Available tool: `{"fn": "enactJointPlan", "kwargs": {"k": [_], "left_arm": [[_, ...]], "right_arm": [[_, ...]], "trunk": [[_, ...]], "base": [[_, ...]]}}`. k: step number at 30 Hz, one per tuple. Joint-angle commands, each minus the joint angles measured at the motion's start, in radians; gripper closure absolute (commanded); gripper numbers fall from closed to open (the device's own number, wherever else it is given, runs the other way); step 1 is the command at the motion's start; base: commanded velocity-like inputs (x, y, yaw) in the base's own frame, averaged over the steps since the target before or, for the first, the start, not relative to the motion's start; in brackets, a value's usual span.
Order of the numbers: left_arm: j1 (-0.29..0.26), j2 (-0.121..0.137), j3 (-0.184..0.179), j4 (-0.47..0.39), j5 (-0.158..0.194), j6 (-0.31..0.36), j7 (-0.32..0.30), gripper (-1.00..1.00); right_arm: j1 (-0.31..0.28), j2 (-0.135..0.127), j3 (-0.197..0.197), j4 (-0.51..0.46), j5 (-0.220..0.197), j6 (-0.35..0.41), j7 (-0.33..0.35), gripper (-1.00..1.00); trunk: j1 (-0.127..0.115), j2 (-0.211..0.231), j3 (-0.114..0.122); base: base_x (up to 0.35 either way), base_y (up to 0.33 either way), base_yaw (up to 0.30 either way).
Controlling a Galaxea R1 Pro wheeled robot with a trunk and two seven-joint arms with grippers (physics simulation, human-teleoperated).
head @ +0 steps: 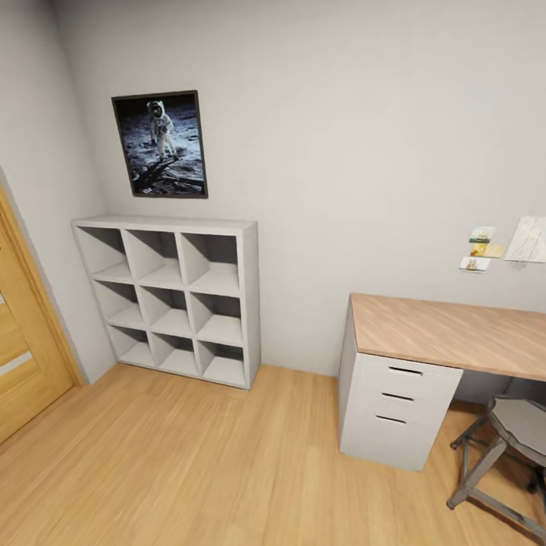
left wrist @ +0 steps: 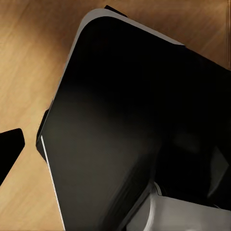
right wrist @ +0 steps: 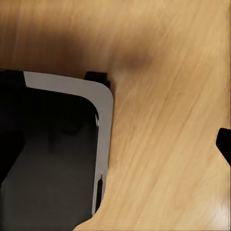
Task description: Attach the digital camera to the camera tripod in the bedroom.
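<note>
Light wood floor (head: 189, 462) is seen nearest, with a grey cube shelf (head: 174, 299) against the bedroom wall (head: 341, 152) and a desk (head: 447, 334) beside it. Jaw states cannot be told.

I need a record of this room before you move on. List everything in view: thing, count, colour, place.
cube shelf: one, grey-white, nine compartments, against the back wall
astronaut picture: one, black frame, wall above the shelf
door: one, oak, left wall
desk: one, wood top, white drawer unit, right
stool: one, grey, by the desk
notes: several, pale, wall above the desk
floor: light wood
robot base: black, grey-edged, over the floor
</note>
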Motion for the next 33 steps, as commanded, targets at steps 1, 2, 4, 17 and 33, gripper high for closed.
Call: {"fn": "enactJointPlan", "kwargs": {"k": [1, 2, 4, 17, 33], "left_arm": [[0.001, 0.000, 0.000, -0.002, 0.006, -0.002, 0.000, -1.00], [0.001, 0.000, 0.000, -0.002, 0.006, -0.002, 0.000, -1.00], [0.001, 0.000, 0.000, -0.002, 0.005, -0.002, 0.000, -1.00], [0.001, 0.001, 0.002, -0.002, 0.007, -0.002, 0.000, -1.00], [0.001, -0.001, 0.010, 0.000, 0.024, -0.002, 0.002, -1.00]], "right_arm": [[-0.002, 0.000, 0.000, 0.003, 0.008, -0.004, 0.002, -1.00], [-0.002, 0.000, 0.000, 0.003, 0.008, -0.004, 0.001, -1.00], [-0.002, 0.000, 0.001, 0.003, 0.007, -0.004, 0.001, -1.00], [-0.002, 0.000, 0.003, 0.003, 0.009, -0.004, -0.003, -1.00], [-0.002, 0.000, 0.004, 0.001, 0.018, -0.006, -0.045, -1.00]], "trunk": [[0.001, -0.001, -0.001], [0.001, -0.001, -0.001], [0.001, -0.001, -0.001], [0.001, -0.001, -0.001], [0.001, -0.001, -0.001]], "base": [[0.250, -0.182, 0.159], [0.250, -0.182, 0.181], [0.250, -0.181, 0.211], [0.087, -0.064, 0.266], [0.002, -0.001, 0.276]]}}
